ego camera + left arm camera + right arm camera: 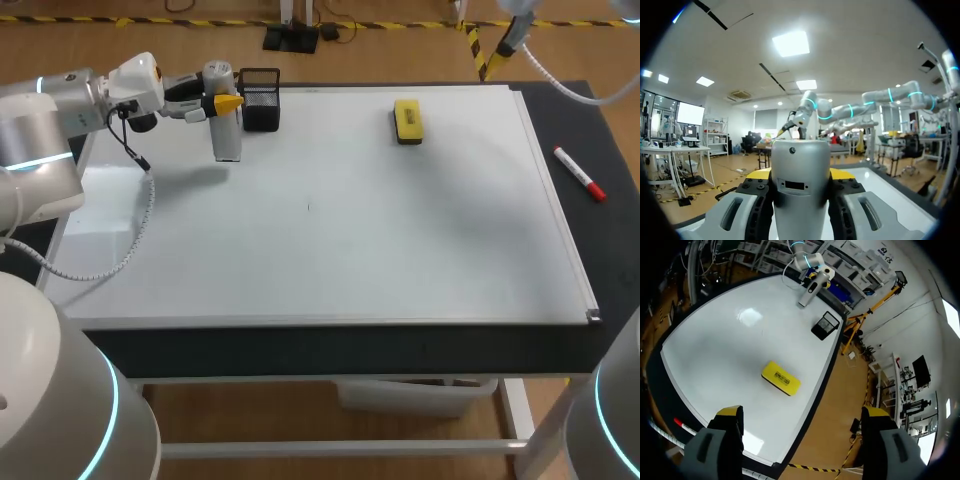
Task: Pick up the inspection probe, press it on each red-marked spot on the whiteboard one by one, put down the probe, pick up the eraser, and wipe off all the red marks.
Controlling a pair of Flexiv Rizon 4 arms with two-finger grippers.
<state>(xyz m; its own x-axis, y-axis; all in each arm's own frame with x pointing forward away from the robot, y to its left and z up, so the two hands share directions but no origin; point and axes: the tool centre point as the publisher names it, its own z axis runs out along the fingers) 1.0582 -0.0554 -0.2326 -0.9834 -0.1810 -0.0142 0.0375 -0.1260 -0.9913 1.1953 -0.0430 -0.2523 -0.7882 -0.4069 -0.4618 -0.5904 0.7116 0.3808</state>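
You'll find no legible text: the print strip on the eraser (781,378) and the probe (800,175) panel are too small to read.

Grey cylindrical probe (226,125) held upright in left gripper above far-left corner of whiteboard (330,240), yellow eraser (408,120) flat near far edge

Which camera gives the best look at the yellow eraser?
The right wrist view: the eraser lies large and unobstructed on the whiteboard. The head view shows it smaller, near the far edge. The left wrist view misses it.
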